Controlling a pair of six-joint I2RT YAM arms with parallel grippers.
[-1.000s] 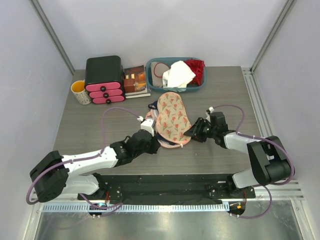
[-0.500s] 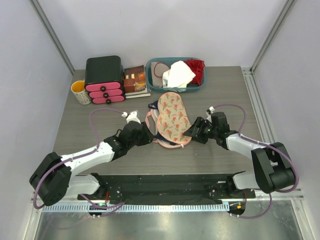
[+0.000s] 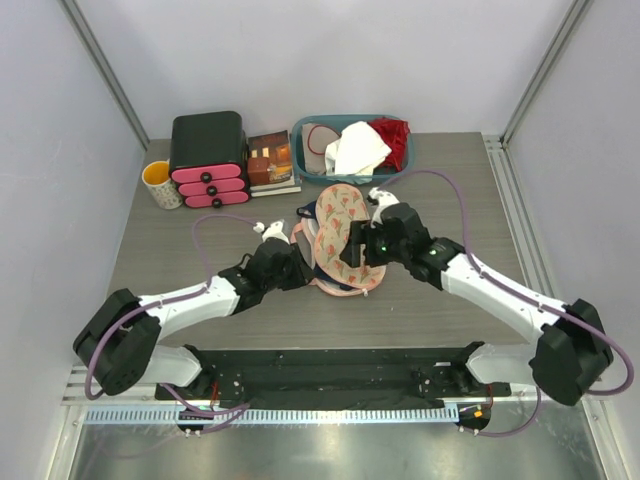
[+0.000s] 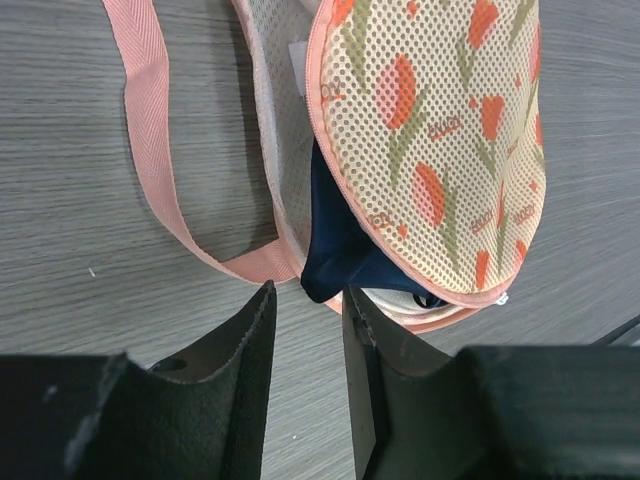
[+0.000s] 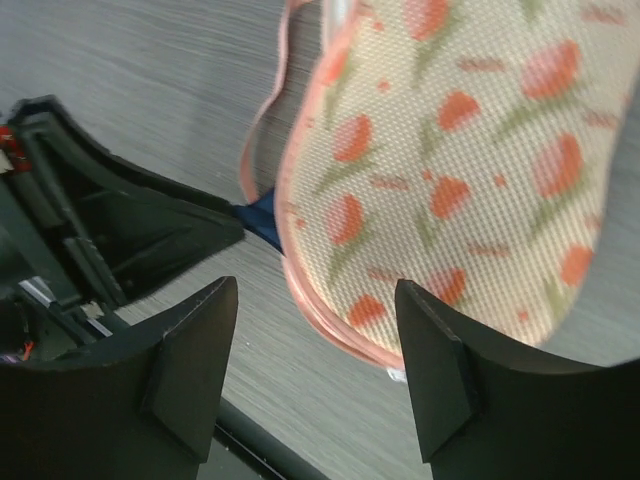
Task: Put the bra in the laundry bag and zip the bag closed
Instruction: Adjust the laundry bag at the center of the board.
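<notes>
The laundry bag lies mid-table, its floral lid lowered over the base with a gap along the left edge. The navy bra is inside, and one dark corner pokes out at the near left seam. The bag's pink strap loops on the table. My left gripper sits low at that bra corner, jaws a narrow gap apart with its tip between them. My right gripper is wide open and empty above the near end of the bag. In the top view the left gripper is left of the bag and the right gripper is over it.
A teal basket with a white cloth and a red garment stands behind the bag. A black box with pink drawers, a book and a yellow mug are at the back left.
My right gripper has left the bag's right edge, risen and swung left over the bag. My left gripper drew back from the bag's near left edge, then edged towards it again.
</notes>
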